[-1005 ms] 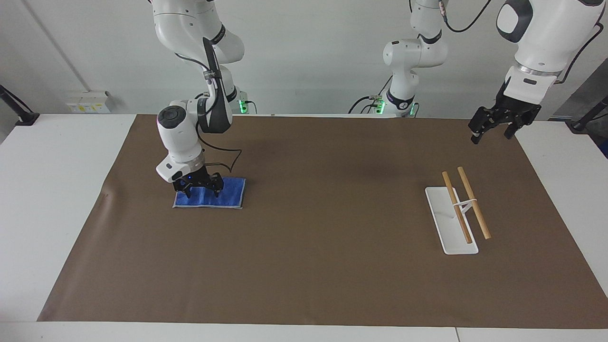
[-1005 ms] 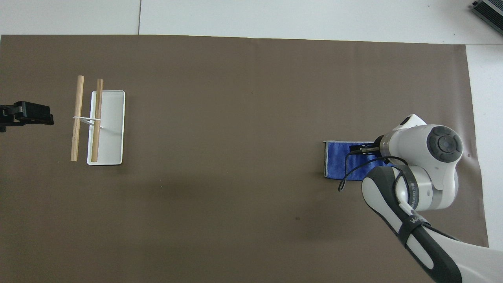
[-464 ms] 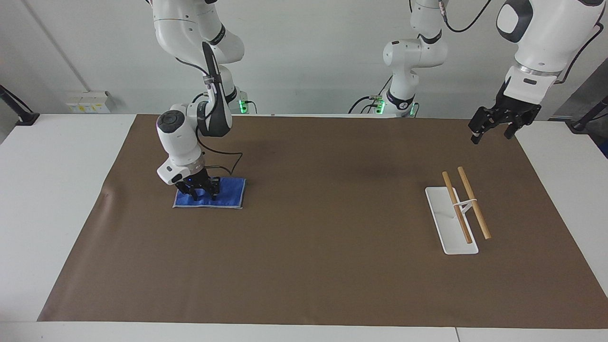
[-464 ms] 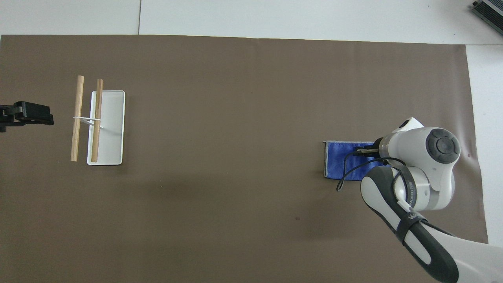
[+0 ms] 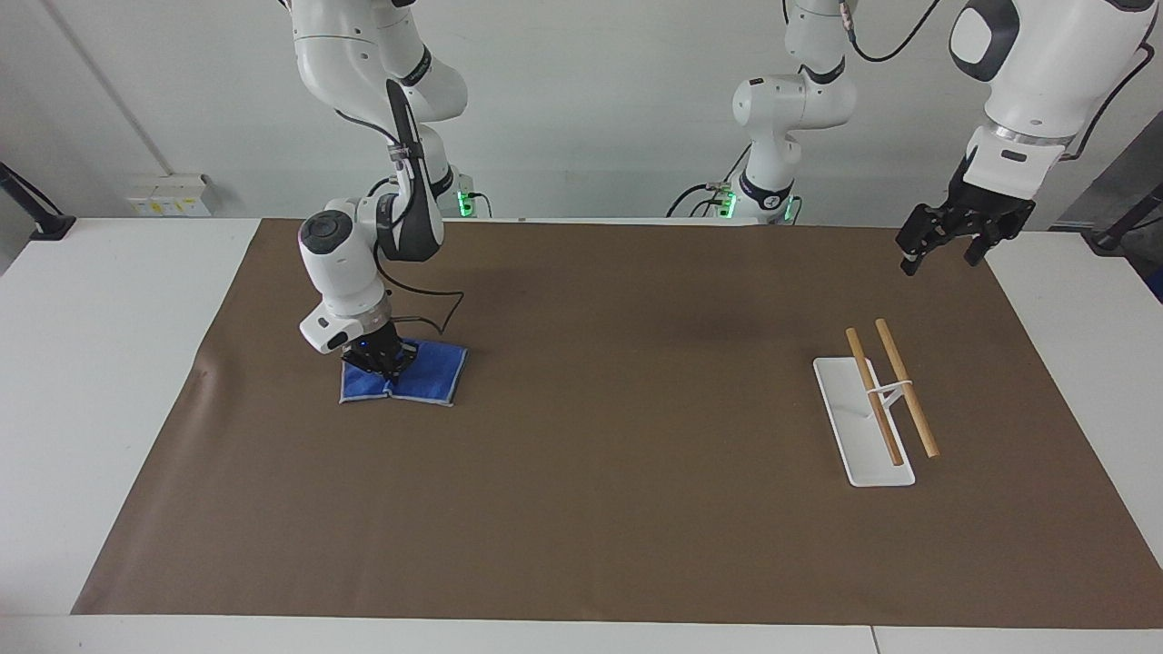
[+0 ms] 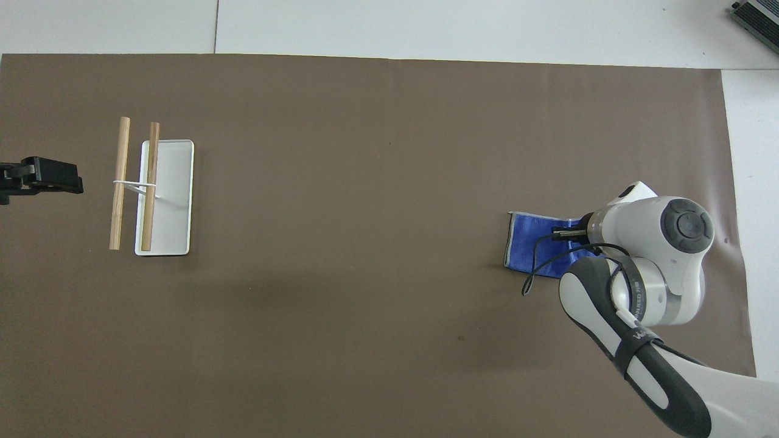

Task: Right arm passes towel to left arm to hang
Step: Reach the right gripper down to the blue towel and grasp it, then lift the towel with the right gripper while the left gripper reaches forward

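The bright-blue towel point(image 5: 420, 379) lies on the brown mat toward the right arm's end of the table; it also shows in the overhead view point(image 6: 527, 243). My right gripper point(image 5: 382, 363) is shut on the towel's middle, which is pinched up into a ridge. In the overhead view the right arm's wrist hides much of the towel. My left gripper point(image 5: 940, 247) hangs open and empty in the air over the mat's edge, near the hanging rack, and waits; its tip shows in the overhead view point(image 6: 42, 180).
A white tray base point(image 5: 840, 400) carries two wooden bars point(image 5: 904, 386) on a white wire stand, toward the left arm's end; it also shows in the overhead view point(image 6: 176, 194). The brown mat point(image 5: 618, 409) covers most of the table.
My right gripper's fingers have closed on the towel. The towel has bunched up at its middle and its ends have drawn inward. The left arm has not moved.
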Tool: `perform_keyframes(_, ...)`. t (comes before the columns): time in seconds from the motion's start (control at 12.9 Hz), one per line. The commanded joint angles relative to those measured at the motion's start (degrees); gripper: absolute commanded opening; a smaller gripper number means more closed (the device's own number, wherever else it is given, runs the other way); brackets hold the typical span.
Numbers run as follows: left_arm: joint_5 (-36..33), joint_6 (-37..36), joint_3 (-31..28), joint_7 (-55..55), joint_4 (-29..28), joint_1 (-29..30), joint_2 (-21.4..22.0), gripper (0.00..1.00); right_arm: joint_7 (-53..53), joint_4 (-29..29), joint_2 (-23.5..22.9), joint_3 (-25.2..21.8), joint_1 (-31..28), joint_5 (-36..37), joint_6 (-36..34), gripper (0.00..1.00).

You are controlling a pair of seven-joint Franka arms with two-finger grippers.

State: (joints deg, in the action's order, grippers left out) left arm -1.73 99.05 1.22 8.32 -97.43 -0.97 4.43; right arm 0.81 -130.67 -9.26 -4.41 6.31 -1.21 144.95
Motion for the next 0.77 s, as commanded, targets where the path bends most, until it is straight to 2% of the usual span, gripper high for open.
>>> perform_keyframes(0.0,-0.82,-0.44,0.27,0.29,-1.18,0.35,1.19,1.00,0.23,4.69,1.35,0.28,-0.34,-1.42,-6.74,0.00)
perform_keyframes(0.23,-0.82,-0.44,0.27,0.29,-1.18,0.27,1.19,1.00,0.68,13.39,1.70,0.28,0.19,-10.62,-17.21,0.00)
perform_keyframes(0.39,-0.82,-0.44,0.27,0.29,-1.18,0.27,1.19,1.00,0.68,17.80,1.70,0.28,0.19,-15.73,-21.00,0.00)
perform_keyframes(0.7,-0.82,-0.44,0.27,0.29,-1.18,0.27,1.19,1.00,3.92,22.82,1.62,0.89,0.19,-28.73,-23.31,0.00)
